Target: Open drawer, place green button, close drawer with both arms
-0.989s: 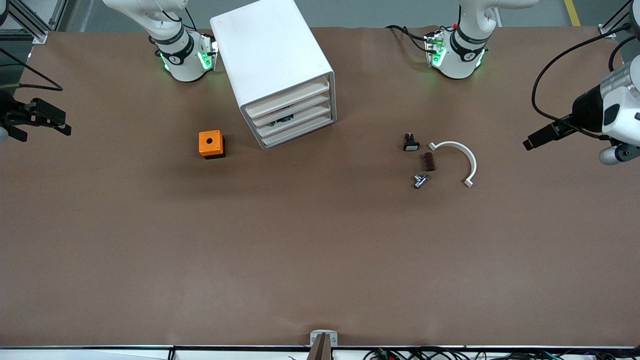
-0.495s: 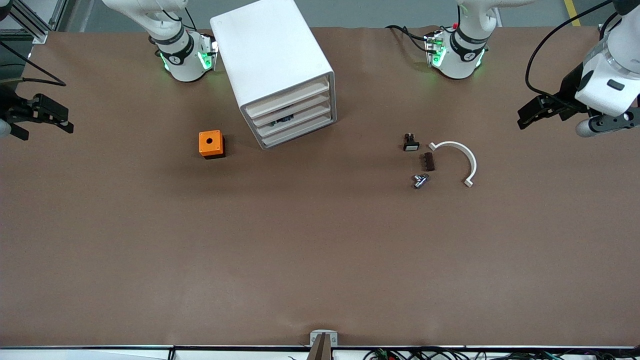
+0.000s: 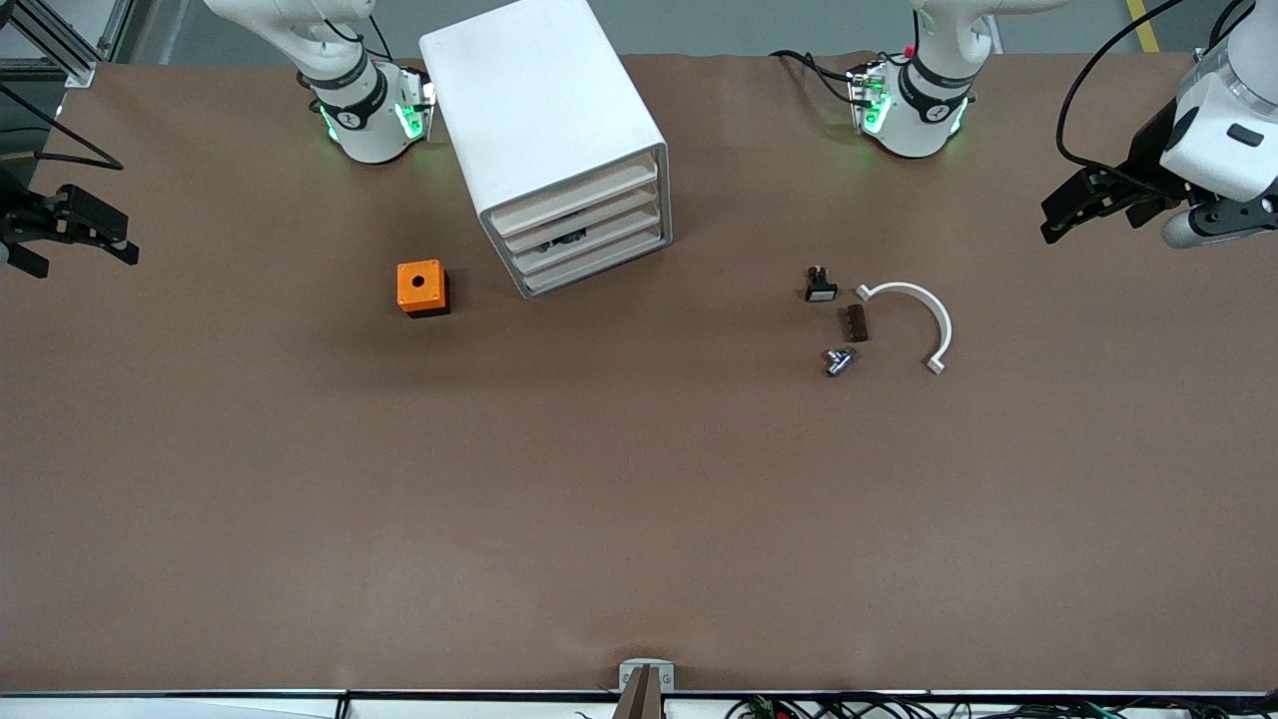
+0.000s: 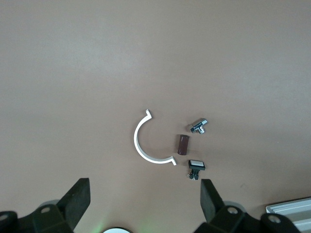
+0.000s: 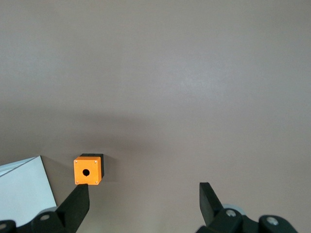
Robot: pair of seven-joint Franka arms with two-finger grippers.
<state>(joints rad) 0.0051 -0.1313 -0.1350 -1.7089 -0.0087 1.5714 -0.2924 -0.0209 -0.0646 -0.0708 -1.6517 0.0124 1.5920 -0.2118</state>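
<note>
The white cabinet (image 3: pixel 544 120) stands between the arm bases, with its drawers (image 3: pixel 584 232) all pushed in. A small dark object (image 3: pixel 565 240) shows in the gap between two drawer fronts; I cannot tell if it is the button. No green-capped button shows on the table. My left gripper (image 3: pixel 1070 214) hangs open and empty over the left arm's end of the table; its wrist view (image 4: pixel 144 199) shows small objects on the table below. My right gripper (image 3: pixel 78 232) hangs open and empty over the right arm's end, also seen in its wrist view (image 5: pixel 143 203).
An orange box with a hole (image 3: pixel 420 288) (image 5: pixel 88 169) sits beside the cabinet. A black switch with a white cap (image 3: pixel 820 286) (image 4: pixel 196 167), a brown piece (image 3: pixel 856 323), a metal fitting (image 3: pixel 839 360) and a white curved clip (image 3: pixel 924 315) lie toward the left arm's end.
My left gripper has swung up and toward the robots' side of the table at the left arm's end. My right gripper has barely shifted. The drawers and table objects have not moved.
</note>
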